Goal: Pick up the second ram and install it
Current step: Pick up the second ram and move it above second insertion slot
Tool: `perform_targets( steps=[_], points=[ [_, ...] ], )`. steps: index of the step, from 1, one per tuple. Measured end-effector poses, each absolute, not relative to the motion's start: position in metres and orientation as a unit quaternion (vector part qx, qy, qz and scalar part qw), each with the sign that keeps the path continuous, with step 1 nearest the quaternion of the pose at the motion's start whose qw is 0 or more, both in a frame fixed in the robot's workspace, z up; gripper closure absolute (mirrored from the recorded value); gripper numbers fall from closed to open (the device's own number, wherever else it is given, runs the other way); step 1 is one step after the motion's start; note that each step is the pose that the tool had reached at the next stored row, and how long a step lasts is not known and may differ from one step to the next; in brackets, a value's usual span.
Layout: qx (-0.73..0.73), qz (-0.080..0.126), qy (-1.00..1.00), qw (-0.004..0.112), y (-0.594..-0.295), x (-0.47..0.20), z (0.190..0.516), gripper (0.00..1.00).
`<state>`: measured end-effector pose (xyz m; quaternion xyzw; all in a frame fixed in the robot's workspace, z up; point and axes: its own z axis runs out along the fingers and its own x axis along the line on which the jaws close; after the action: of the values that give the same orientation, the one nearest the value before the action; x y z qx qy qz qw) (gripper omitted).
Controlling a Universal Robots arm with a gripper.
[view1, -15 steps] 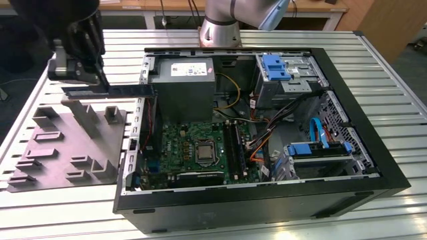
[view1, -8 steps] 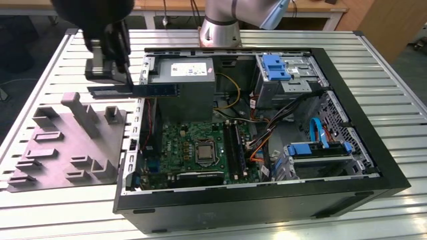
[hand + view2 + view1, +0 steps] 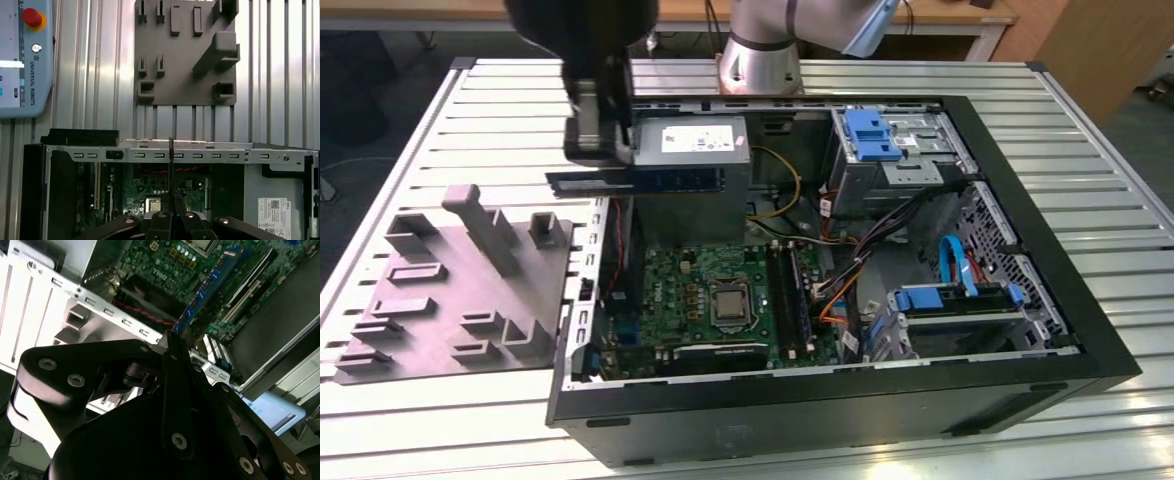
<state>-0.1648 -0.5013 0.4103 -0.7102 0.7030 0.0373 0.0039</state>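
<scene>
Worked over a slatted, silvery metal desk, with wooden furniture behind. Clamped the ram, a thin flat dark strip of bluish chips, in the black hand, level above the open black case, by the grey power box. Shared the desk with a matte grey, blocky holder.

Power-supply sticker: white, carried fine print and a square code; nothing on it was legible in the exterior view or the first wrist view.
Teach pendant: one line of vertical lettering ran along its edge.
Motherboard: bore a short white printed mark.
</scene>
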Motion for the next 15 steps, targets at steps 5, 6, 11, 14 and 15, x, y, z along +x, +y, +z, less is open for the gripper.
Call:
perform_targets(
  steps=[5, 6, 11, 14, 15],
  points=[
    [-0.710, 0.037, 0.703, 0.004, -0.501, -0.142, 0.410, 0.87],
    [-0.710, 0.037, 0.703, 0.004, -0.501, -0.138, 0.409, 0.87],
    [-0.710, 0.038, 0.703, 0.004, -0.501, -0.118, 0.409, 0.87],
    [-0.710, 0.038, 0.703, 0.004, -0.501, -0.107, 0.408, 0.87],
    [-0.710, 0.038, 0.703, 0.004, -0.501, -0.104, 0.408, 0.87]
  ],
)
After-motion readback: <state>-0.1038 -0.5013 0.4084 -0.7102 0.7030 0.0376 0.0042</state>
